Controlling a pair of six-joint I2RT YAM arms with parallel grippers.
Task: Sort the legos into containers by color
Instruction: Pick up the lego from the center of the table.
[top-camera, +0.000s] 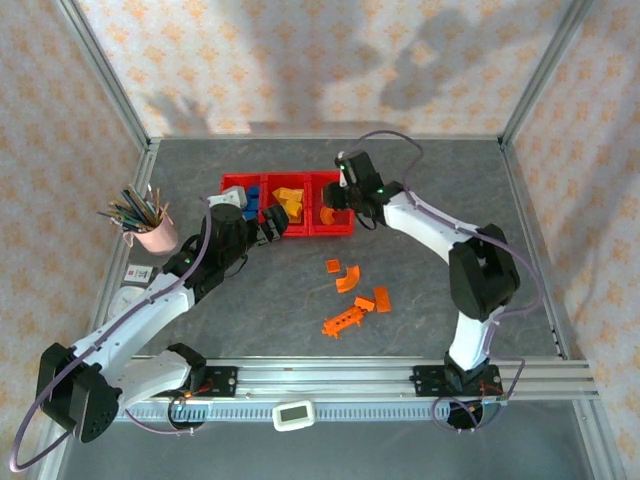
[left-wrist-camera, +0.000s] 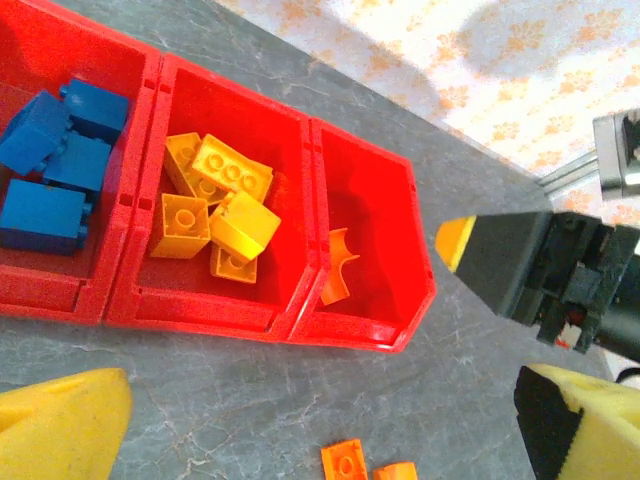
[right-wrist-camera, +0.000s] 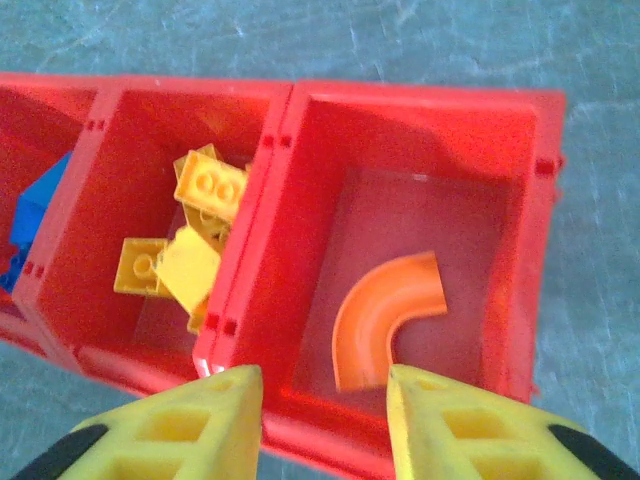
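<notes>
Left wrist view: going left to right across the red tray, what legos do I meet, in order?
blue legos → yellow legos → curved orange lego

High overview, two close wrist views, meeting at the three joined red bins (top-camera: 320, 232).
The top external camera looks steeply down from above the near edge of the counter (top-camera: 430, 190), taking in its whole surface. The left wrist camera looks down at a slant, close, across all three bins toward the far right. The right wrist camera hangs nearer, almost straight above the right-hand bin; both wrist views share the yellow bricks (left-wrist-camera: 215, 205) and the curved orange brick (right-wrist-camera: 385, 315).
</notes>
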